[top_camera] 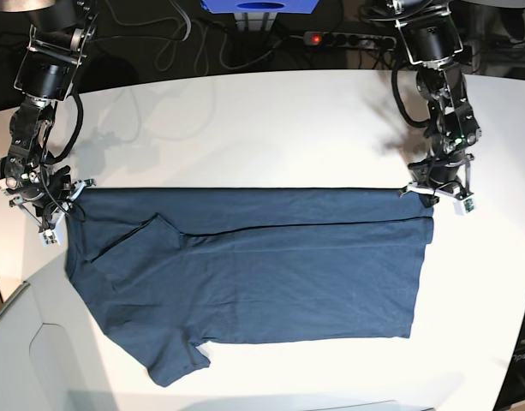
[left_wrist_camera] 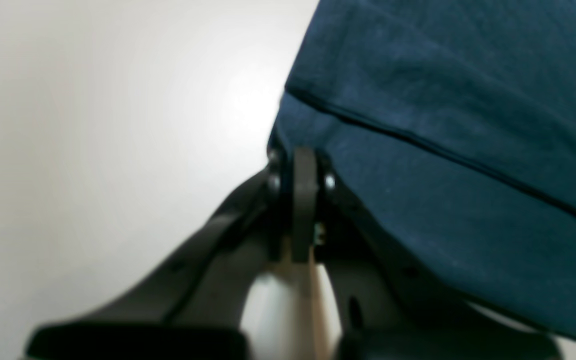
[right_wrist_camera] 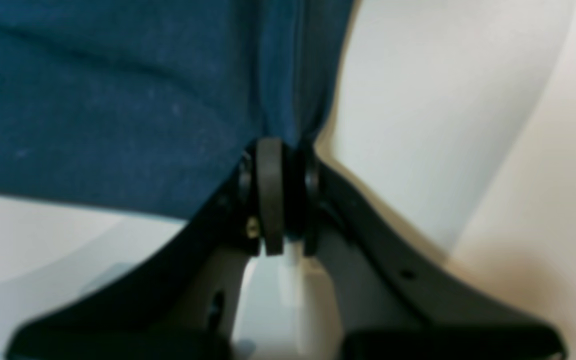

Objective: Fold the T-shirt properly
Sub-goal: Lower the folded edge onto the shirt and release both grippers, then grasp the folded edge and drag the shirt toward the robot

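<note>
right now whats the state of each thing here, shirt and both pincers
T-shirt: partly folded, far edge doubled over and stretched taut between the arms, one sleeve sticking out at the near edge
left pincer: shut on the T-shirt's corner
right pincer: shut on the T-shirt's bunched edge
table: white, bearing the T-shirt

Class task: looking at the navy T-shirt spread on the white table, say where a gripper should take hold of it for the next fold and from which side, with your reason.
Grip the T-shirt at the two ends of its far folded edge, approaching from the outer sides. That edge runs straight and taut, and the left gripper and right gripper are shut on its corners there, probably so the fold carries over evenly.
</note>
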Available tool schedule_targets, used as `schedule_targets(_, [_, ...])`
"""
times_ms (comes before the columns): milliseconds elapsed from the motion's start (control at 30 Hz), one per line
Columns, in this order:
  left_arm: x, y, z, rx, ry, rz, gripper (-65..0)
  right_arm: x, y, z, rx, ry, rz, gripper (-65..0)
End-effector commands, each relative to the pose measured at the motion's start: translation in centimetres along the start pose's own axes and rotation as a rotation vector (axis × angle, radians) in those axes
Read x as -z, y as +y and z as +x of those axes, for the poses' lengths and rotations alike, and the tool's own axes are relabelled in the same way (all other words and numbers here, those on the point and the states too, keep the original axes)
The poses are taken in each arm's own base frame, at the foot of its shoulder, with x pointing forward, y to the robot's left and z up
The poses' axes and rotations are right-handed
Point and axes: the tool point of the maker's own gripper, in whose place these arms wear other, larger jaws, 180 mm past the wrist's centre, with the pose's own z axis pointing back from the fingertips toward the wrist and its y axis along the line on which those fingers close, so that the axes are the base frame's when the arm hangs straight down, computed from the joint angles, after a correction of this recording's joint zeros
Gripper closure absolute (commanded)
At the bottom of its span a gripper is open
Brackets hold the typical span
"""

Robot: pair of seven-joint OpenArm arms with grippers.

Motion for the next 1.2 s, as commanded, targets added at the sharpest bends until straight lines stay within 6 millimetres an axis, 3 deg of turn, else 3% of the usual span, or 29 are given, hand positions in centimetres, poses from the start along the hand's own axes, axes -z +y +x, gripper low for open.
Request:
schedule_targets(0, [-0.3,0.2,1.0,0.012,-0.021,0.003,0.0,-0.8,-1.2,0.9,-0.034,-0.012,-0.017,-0.2])
schedule_targets(167, [-2.0,-0.1,2.1,0.049,-0.065,-0.007,0.0,-3.2,-2.5,1.8,-0.098,-0.013,-0.082,-0.2])
schedule_targets(500, [-6.3,-2.0,5.1,0.134,-0.187,-0.045,0.0,-9.3,-1.9,5.5,-0.246,-0.098,-0.209,-0.2])
schedule_targets(567, [-6.6,-2.3,5.8,0.145,-0.208,-0.048,0.0,-9.6,-2.1,5.9,-0.247,-0.105,-0.216,-0.2])
schedule_targets(733, [-6.1,-3.1,9.5,0.166,-0.252,-0.060,0.0,-9.2,-2.0,10.2,-0.268,-0.166,-0.210,-0.2])
schedule_targets(967, [-5.6,-4.9,13.9,0.169,-0.276,-0.079,0.0,-8.4,-3.8,15.5,-0.220,-0.213,-0.197,-0.2])
schedule_targets(1067, [-4.9,-6.0,14.4,0.215,-0.245,-0.076,0.0,-8.1,-4.8,17.6,-0.178,-0.227,-0.185,-0.2])
schedule_targets(1167, [-5.0,-6.4,14.5,0.227,-0.250,-0.076,0.0,-8.1,-5.1,18.1,-0.171,-0.225,-0.185,-0.2])
